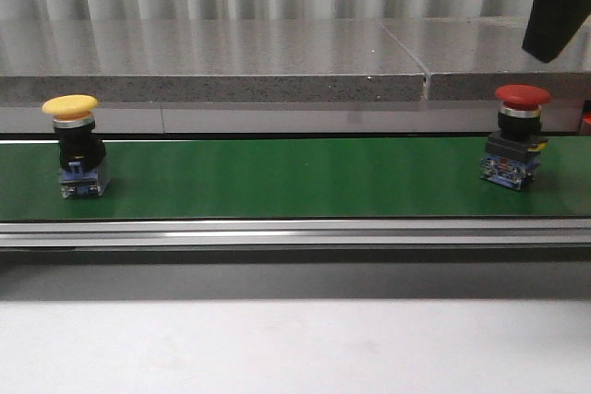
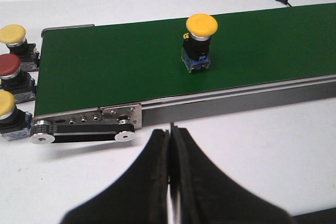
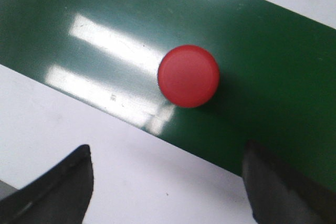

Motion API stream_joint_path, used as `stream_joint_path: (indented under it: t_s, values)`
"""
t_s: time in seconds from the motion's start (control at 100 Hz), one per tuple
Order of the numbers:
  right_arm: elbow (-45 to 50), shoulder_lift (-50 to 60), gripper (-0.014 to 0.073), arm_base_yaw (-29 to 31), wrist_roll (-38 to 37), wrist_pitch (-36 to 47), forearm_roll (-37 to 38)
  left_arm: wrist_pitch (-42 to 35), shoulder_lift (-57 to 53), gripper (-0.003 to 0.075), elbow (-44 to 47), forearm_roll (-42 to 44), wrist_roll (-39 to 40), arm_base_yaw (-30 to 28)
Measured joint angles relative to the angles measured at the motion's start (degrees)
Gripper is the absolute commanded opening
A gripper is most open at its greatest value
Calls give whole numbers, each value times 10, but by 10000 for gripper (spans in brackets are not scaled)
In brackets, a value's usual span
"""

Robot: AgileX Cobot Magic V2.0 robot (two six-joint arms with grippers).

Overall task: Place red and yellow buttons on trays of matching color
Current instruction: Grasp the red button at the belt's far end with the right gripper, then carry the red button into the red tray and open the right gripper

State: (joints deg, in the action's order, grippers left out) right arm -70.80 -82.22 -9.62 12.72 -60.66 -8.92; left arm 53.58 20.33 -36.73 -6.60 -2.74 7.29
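Two buttons wait on the belt, and neither is on a tray; no tray appears in any view, so I judge the task barely begun for this pair.

Nearest to me, my left gripper (image 2: 170, 182) hangs over the white table (image 2: 252, 145) on the near side of the conveyor, its fingers pressed together with nothing between them. Beyond it runs the aluminium side rail (image 1: 295, 232) of the conveyor, then the green belt (image 1: 295, 177).

On the belt, toward my left, the yellow button (image 1: 72, 140) stands upright on its black and blue switch body. Toward my right, well apart from it, the red button (image 1: 519, 140) stands upright likewise.

My right gripper (image 3: 168, 182) hovers above the red button, seen cap-on in the right wrist view; its fingers (image 3: 58, 192) are spread wide and grasp nothing, with the red cap lying ahead of the gap rather than between the tips.

Past the belt's end, three more buttons (image 2: 13, 77) sit grouped on the table: two yellow, one red. Whether these are sorted or merely stored, I cannot tell.

Farthest off, a grey stone ledge (image 1: 231, 66) backs the conveyor.

Remaining, by my judgement: both pick-ups, both carries, both placements.
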Motion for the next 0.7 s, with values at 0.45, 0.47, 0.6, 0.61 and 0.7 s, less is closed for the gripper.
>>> stream_joint_path:
  t_s: [0.45,0.47,0.6,0.61,0.7]
  values:
    - [0,-100,489,22,6,71,57,1,0,-20,0,0,0,0]
    - [0,-102,460,22,6,72,57,1,0,-20,0,0,0,0]
    - [0,-111,270,22,7,84,57,1,0,-20,0,0,0,0]
    - [0,-111,253,22,7,85,57,1,0,-20,0,0,0,0]
    - [0,-111,179,22,7,88,57,1,0,-20,0,0,0,0]
